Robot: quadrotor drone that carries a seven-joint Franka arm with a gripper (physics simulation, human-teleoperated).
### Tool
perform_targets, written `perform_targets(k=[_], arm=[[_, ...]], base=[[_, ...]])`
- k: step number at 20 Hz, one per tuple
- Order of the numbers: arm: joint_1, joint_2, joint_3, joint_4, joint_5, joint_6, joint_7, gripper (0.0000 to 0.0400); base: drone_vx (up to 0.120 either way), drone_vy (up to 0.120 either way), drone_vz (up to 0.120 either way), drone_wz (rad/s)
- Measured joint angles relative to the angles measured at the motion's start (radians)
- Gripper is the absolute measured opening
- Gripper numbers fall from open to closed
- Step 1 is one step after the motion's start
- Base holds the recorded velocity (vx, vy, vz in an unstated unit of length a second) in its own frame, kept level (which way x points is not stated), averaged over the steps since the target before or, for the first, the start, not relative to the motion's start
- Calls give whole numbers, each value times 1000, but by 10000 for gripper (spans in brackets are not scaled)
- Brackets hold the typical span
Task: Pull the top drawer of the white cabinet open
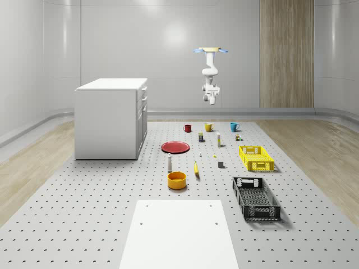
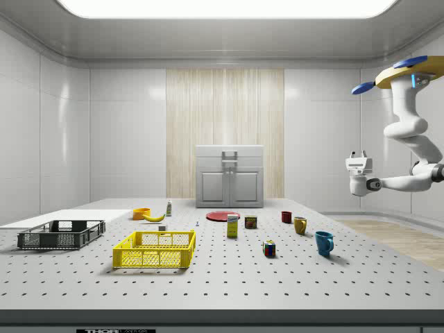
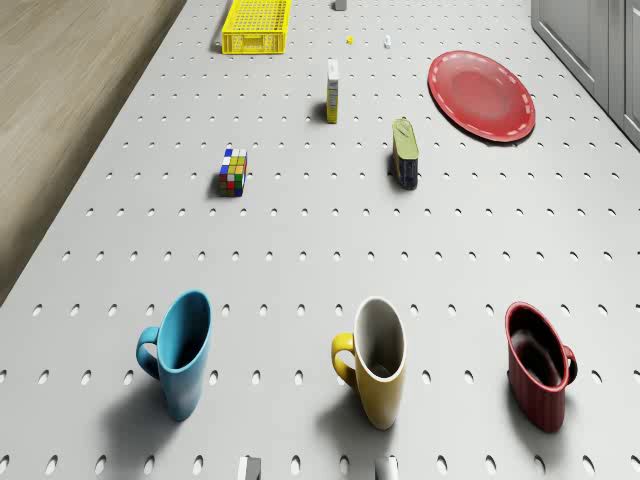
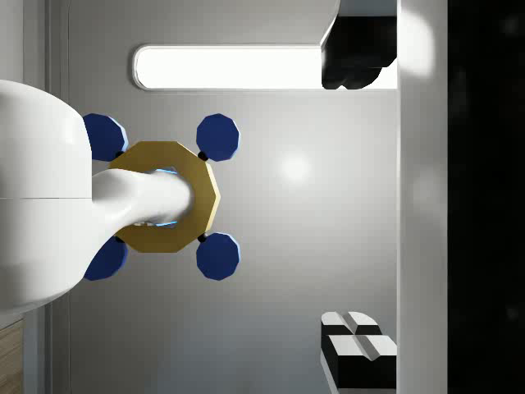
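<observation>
White cabinet point(image 1: 109, 119) at the whole-scene view's left, its top drawer point(image 1: 143, 93) shut. Rightward on the pegboard table point(image 1: 84, 213): red plate point(image 1: 175, 147), red mug point(image 1: 187, 128), yellow mug point(image 1: 208, 127), blue mug point(image 1: 234, 126), yellow crate point(image 1: 256, 157). The drone point(image 1: 211, 51) hovers above the mugs, well apart from the cabinet; the gripper point(image 1: 211, 101) hangs in mid-air, fingers point(image 4: 354, 49) spread. Legible writing: "THORLABS" on the table's front edge.

No text, label or number is readable on anything but the table's front edge, which reads "THORLABS".

White cabinet point(image 1: 109, 119), red plate point(image 1: 175, 147), yellow crate point(image 1: 256, 158), black crate point(image 1: 256, 198).
</observation>
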State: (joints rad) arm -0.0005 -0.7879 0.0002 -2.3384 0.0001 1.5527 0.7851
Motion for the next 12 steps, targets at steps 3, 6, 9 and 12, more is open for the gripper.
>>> perform_targets(k=[3, 6, 9, 12], arm=[[-2, 7, 1, 63, 1, -53, -1, 340], [-3, 25, 1, 128, 1, -98, -2, 322], [-4, 47, 2, 189, 1, -135, -2, 313], [-4, 65, 3, 236, 2, -162, -2, 309]], base=[[0, 0, 0, 0], [0, 0, 0, 0], [0, 0, 0, 0], [27, 0, 107, 0]])
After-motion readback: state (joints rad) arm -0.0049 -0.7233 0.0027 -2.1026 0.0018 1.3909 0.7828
